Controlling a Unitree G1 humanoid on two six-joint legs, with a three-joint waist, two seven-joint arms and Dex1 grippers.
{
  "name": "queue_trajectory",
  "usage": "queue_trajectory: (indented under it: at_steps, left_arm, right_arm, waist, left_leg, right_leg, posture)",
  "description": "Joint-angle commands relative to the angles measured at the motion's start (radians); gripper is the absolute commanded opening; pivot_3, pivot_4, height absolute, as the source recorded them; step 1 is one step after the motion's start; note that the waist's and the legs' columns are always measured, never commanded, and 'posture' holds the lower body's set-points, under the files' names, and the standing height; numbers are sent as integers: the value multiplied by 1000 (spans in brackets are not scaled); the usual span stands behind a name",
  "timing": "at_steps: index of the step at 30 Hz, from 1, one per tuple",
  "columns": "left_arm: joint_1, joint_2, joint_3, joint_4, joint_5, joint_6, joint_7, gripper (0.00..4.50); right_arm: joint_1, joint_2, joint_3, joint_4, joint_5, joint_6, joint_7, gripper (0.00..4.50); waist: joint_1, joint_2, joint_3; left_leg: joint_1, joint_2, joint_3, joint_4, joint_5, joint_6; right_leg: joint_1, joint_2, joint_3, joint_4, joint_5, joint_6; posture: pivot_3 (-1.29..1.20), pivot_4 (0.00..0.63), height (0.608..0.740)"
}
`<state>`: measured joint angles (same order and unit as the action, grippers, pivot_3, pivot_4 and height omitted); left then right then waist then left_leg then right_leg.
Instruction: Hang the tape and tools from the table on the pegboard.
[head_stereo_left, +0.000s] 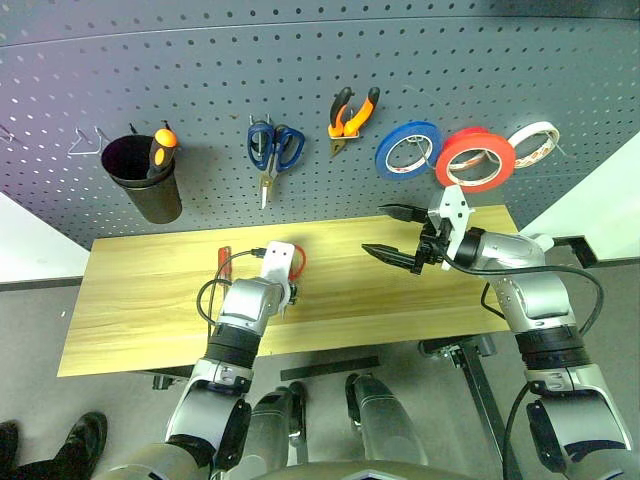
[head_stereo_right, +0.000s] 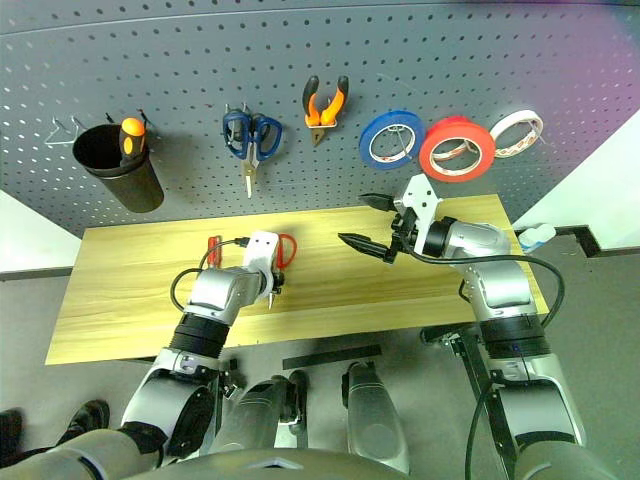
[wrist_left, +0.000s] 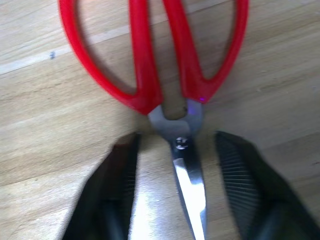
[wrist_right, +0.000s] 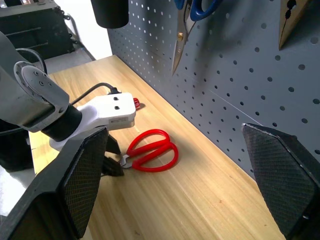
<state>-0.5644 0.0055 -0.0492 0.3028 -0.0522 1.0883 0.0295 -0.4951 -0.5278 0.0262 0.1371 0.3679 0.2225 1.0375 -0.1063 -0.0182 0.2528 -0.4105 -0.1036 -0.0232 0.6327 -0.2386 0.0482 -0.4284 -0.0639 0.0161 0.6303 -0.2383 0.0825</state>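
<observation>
Straddling the red-handled steel scissors (wrist_left: 170, 95) flat on the light yellowish wooden worktop (head_stereo_left: 140, 300), the left claw (wrist_left: 175, 190) stands partly parted, blades ungripped; the right claw (head_stereo_left: 395, 232) hovers wide open.

Around the red-handled scissors (head_stereo_left: 296, 262) the table (head_stereo_left: 140, 300) lies bare, except where the left gripper (wrist_left: 175, 190) straddles the blades and where, just beyond the left gripper, lies a slim red-handled screwdriver (head_stereo_left: 223, 257). The right gripper (head_stereo_left: 398, 234) hovers well apart, in front of the pegboard (head_stereo_left: 200, 60).
</observation>
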Motion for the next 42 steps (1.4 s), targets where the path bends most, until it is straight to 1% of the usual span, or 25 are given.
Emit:
queue_trajectory:
  at_steps: [1, 3, 4, 10, 15, 18, 20, 22, 29, 31, 35, 38, 42]
  left_arm:
    - [2, -13, 8, -9, 5, 22, 8, 978]
    - [4, -14, 8, -12, 6, 26, 6, 310]
    - [5, -13, 5, -14, 8, 26, 5, 256]
    - [16, -29, 30, -27, 5, 31, 25, 257]
    - [17, -14, -4, -45, 15, 26, 7, 257]
    - [20, 2, -38, -101, 23, 8, -15, 257]
    - [23, 23, -73, -140, 40, 3, -24, 257]
    - [30, 44, -96, -170, 55, -1, -29, 257]
    - [55, 75, -110, -249, 66, -9, -43, 257]
    - [64, 74, -99, -270, 61, -12, -41, 257]
    - [89, 97, -123, -309, 70, -20, -58, 257]
    - [111, 105, -127, -331, 62, -59, -80, 257]
    - [168, 160, -165, -391, 53, -106, -163, 257]
  right_arm:
    - [-17, -12, -34, -42, 19, 0, -3, 4500]
    - [-18, -13, -35, -45, 21, 3, -4, 4500]
    - [-20, -12, -36, -46, 22, 6, -5, 4500]
    - [-25, -9, -28, -37, 30, 12, 9, 4500]
    - [-23, -13, -26, -15, 20, -4, 28, 4500]
    - [-23, -14, -31, -13, 35, 7, 45, 4500]
    - [-6, -27, -27, -29, 67, 46, 91, 4500]
    - [9, -37, -19, -36, 65, 45, 115, 4500]
    - [15, -51, -12, -15, 38, 7, 150, 4500]
    - [18, -57, -11, -13, 47, 8, 175, 4500]
    - [14, -50, -35, -1, 66, -12, 195, 4500]
    - [14, -63, -32, 8, 62, -22, 219, 4500]
    - [6, -73, -27, 31, 54, -27, 243, 4500]
  waist:
    - [1, 0, 0]
    - [2, 0, 1]
    - [2, 0, 1]
    - [2, 0, 5]
    - [2, -2, 8]
    - [3, -1, 11]
    - [3, -2, 16]
    - [5, -2, 19]
    - [6, -2, 20]
    - [6, -2, 20]
    - [7, -2, 20]
    - [8, -2, 20]
    - [8, -2, 20]
  left_leg:
    - [0, 0, 0, 0, 0, 0]
    - [0, 0, 0, 0, 0, 0]
    - [0, 0, 0, 0, 0, 0]
    - [0, 0, 0, 0, 0, 0]
    - [0, 0, 0, 0, 0, 0]
    - [0, 0, 0, 0, 0, 0]
    - [0, 0, 0, 0, 0, 0]
    - [0, 0, 0, 0, 0, 0]
    - [-1, 0, 0, -1, 0, 1]
    - [-1, 0, 0, 0, -1, 0]
    - [-1, 0, 0, 0, 0, 0]
    - [-1, 0, 0, -1, -1, 0]
    - [-1, 0, 0, 0, -1, 0]
  right_leg:
    - [0, 0, 0, 0, 0, 0]
    - [0, 0, 0, 0, 0, 0]
    - [0, 0, 0, 0, 0, 0]
    - [0, 0, 0, 0, 0, 0]
    - [0, 0, 0, 0, 0, 0]
    - [0, 0, 0, 0, 0, 0]
    - [0, 0, 0, 0, 0, 0]
    - [0, 0, 0, 0, 0, 0]
    - [-1, 0, 0, -1, 0, 0]
    - [-1, 0, 0, -1, 0, 0]
    - [-1, 0, 0, -1, 0, 0]
    - [-1, 0, 0, -1, 0, 0]
    - [-1, 0, 0, -1, 0, 0]
  posture:
    - [-305, 308, 740]
    - [-304, 310, 740]
    - [-304, 310, 740]
    - [-304, 310, 740]
    - [-291, 309, 740]
    - [-284, 306, 740]
    - [-283, 306, 740]
    - [-279, 304, 740]
    - [-269, 299, 740]
    - [-265, 299, 740]
    - [-261, 291, 740]
    - [-261, 286, 740]
    - [-261, 280, 740]
